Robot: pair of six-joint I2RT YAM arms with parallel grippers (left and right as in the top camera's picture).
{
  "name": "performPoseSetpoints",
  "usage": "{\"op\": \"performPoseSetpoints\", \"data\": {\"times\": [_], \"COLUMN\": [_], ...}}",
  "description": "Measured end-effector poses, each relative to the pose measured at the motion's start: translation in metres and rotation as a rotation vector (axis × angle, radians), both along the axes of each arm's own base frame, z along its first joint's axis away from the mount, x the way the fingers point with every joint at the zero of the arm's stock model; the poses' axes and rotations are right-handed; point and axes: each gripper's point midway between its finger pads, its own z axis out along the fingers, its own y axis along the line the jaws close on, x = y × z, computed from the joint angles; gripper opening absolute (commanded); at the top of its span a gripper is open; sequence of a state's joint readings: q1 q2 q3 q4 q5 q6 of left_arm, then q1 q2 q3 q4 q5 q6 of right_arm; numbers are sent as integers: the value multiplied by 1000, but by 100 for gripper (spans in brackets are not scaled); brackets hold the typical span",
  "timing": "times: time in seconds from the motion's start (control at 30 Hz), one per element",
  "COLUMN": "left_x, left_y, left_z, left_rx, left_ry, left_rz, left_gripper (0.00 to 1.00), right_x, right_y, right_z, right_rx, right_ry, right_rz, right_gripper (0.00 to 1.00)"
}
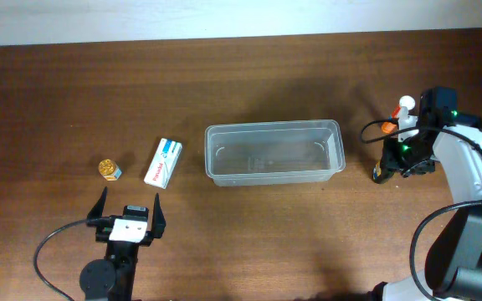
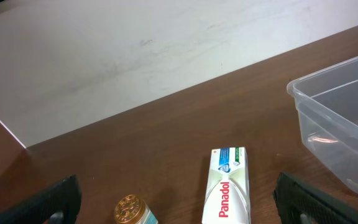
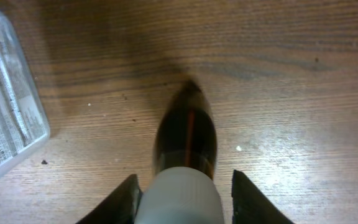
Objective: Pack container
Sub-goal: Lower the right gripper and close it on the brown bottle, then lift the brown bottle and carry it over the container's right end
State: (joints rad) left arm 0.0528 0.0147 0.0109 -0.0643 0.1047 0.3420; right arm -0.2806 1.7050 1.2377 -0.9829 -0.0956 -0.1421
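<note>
The clear plastic container (image 1: 335, 134) stands at the table's middle, nothing visible in it; its corner shows in the left wrist view (image 2: 303, 99) and in the right wrist view (image 3: 5, 118). A white Panadol box (image 1: 163, 162) (image 2: 229, 186) and a small gold-capped jar (image 1: 110, 170) (image 2: 129, 210) lie left of it. My left gripper (image 1: 130, 205) (image 2: 179, 199) is open and empty, just in front of the box and jar. My right gripper (image 1: 396, 163) (image 3: 182, 183) is closing and straddles a dark bottle (image 1: 380, 173) (image 3: 185, 134) with a pale cap, right of the container.
The wooden table (image 1: 249, 242) runs to a white wall at the back (image 2: 104, 56). A black cable (image 1: 375, 128) loops beside the right arm, close to the container's right end.
</note>
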Motion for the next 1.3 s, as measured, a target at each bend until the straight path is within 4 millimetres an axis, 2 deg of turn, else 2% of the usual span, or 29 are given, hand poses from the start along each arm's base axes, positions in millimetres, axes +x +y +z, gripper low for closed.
{"op": "performPoseSetpoints", "data": {"times": [0.17, 0.37, 0.53, 0.63, 0.87, 1.0, 1.13, 1.3], "left_x": [0, 0, 0, 0, 0, 0, 0, 0], "left_y": [0, 0, 0, 0, 0, 0, 0, 0], "left_z": [0, 0, 0, 0, 0, 0, 0, 0], "left_rx": [0, 0, 0, 0, 0, 0, 0, 0], "left_ry": [0, 0, 0, 0, 0, 0, 0, 0], "left_rz": [0, 0, 0, 0, 0, 0, 0, 0], "left_gripper": [99, 99, 99, 99, 99, 99, 99, 99], "right_x": [1, 1, 1, 1, -16, -13, -7, 3], "right_y": [2, 2, 3, 3, 11, 11, 13, 24], "right_z": [-1, -1, -1, -1, 7, 31, 67, 120], "right_rx": [10, 13, 14, 20, 65, 67, 80, 130], "right_ry": [-1, -5, -5, -2, 90, 96, 71, -2], "right_rz": [8, 10, 10, 10, 9, 9, 11, 19], "right_gripper": [21, 21, 14, 13, 10, 10, 10, 11]}}
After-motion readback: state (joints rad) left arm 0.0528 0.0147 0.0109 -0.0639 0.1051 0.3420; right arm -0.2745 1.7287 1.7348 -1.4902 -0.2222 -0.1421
